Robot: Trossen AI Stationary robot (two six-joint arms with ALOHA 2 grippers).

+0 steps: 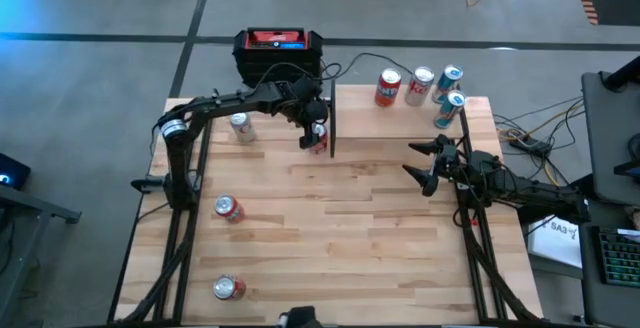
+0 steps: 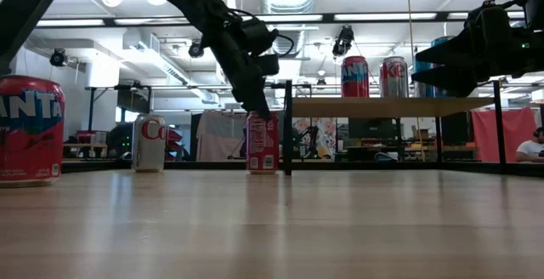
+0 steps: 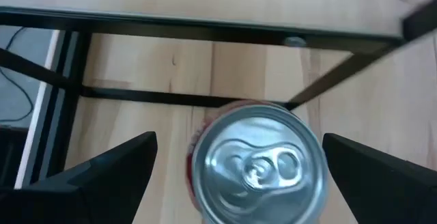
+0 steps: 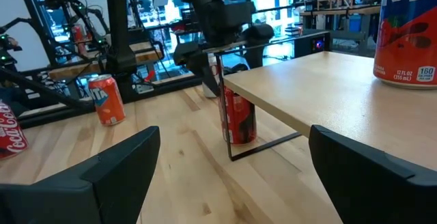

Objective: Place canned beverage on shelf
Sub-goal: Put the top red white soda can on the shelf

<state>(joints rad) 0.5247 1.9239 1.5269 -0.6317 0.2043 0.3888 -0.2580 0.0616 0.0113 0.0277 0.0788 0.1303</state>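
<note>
A red can (image 1: 318, 141) stands upright on the tabletop just left of the shelf (image 1: 400, 118), beside its black corner post (image 2: 289, 126). My left gripper (image 1: 313, 128) hangs over the can, open. In the left wrist view its fingers stand on either side of the can's silver top (image 3: 256, 162), with gaps to it. The can also shows in the low view (image 2: 262, 143). Several cans (image 1: 420, 85) stand on the shelf board. My right gripper (image 1: 410, 158) is open and empty, near the shelf's near edge.
A silver can (image 1: 241, 126) stands left of the red one. Two more red cans (image 1: 229, 208) (image 1: 228, 287) lie toward the table's near left. A black-and-red box (image 1: 278, 53) sits behind the far edge. The table's middle is bare wood (image 1: 340, 228).
</note>
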